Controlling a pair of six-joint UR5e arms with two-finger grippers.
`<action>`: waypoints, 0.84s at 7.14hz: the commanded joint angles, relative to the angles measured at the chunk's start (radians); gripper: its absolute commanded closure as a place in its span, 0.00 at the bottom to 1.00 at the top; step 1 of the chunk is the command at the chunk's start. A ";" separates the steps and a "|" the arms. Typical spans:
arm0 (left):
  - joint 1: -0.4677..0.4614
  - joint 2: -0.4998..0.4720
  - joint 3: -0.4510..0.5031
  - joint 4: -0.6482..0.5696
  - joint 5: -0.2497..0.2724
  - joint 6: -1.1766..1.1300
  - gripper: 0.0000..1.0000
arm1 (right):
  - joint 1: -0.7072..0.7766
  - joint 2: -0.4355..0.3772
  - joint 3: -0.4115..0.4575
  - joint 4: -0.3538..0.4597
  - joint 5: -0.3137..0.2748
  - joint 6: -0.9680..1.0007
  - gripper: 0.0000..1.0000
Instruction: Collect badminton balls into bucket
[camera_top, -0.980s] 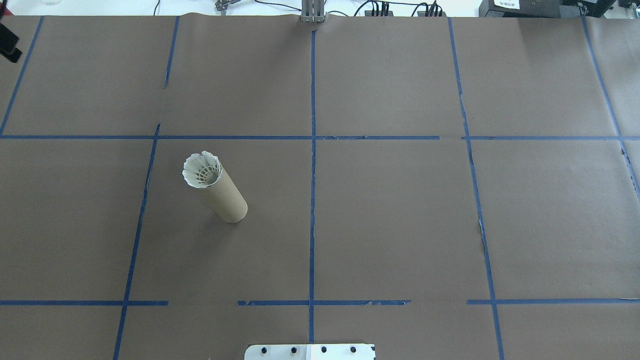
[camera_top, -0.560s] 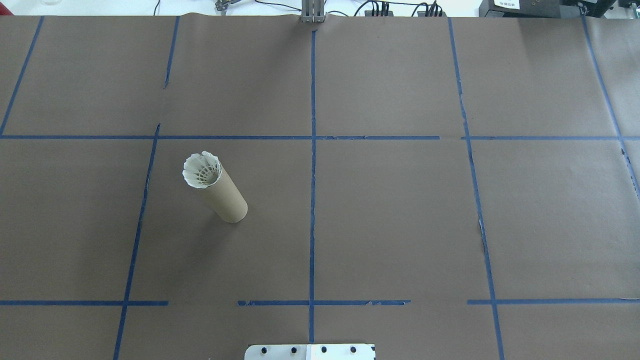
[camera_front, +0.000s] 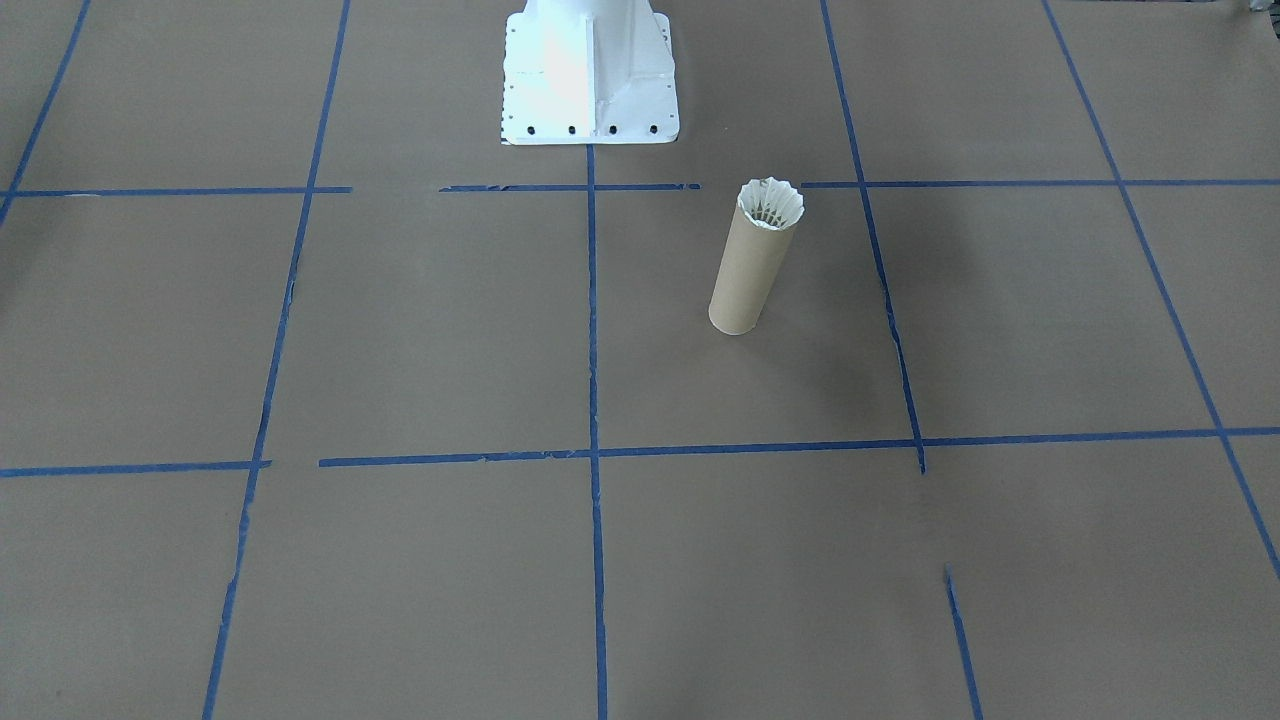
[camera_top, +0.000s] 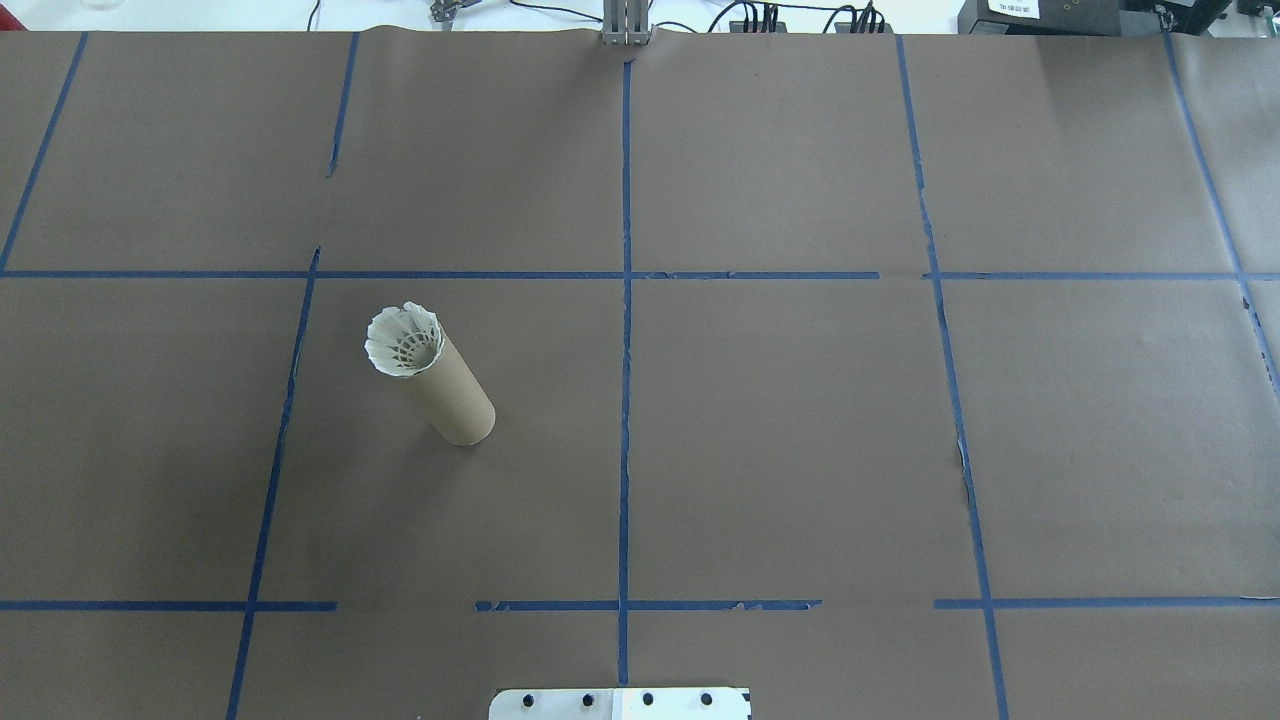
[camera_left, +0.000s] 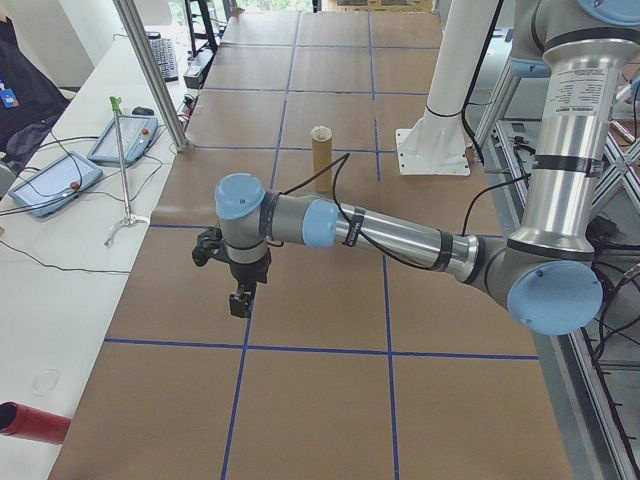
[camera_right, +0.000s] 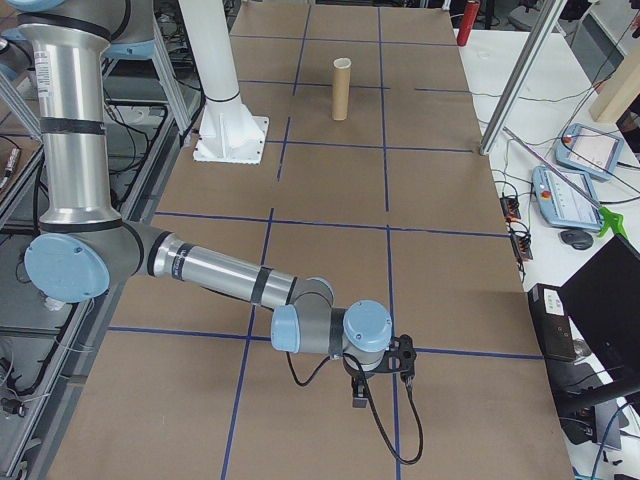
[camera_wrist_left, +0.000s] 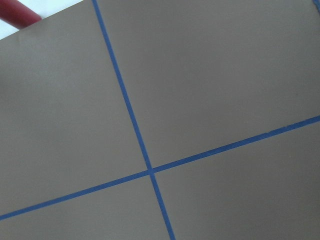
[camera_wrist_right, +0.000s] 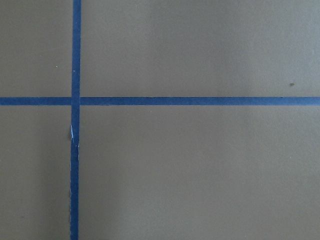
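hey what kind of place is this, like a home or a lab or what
Most likely a robotics lab or test cell. Two industrial arms, the left arm and the right arm, work over a table covered in brown paper with a blue tape grid, and teach pendants and cables lie on the side bench.

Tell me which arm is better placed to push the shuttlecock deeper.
Left, probably. The tube, shuttlecock in its mouth, stands in the robot's left half of the table. The left gripper and right gripper both hang over the table's ends.
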 joint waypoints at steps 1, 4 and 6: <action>-0.003 0.079 0.116 -0.089 -0.111 -0.011 0.00 | 0.000 0.000 0.000 0.000 0.000 0.001 0.00; -0.010 0.092 0.096 -0.094 -0.105 -0.002 0.00 | 0.000 0.000 0.000 0.000 0.000 0.001 0.00; -0.017 0.078 0.092 -0.085 -0.012 -0.004 0.00 | 0.000 0.000 0.002 0.000 0.000 -0.001 0.00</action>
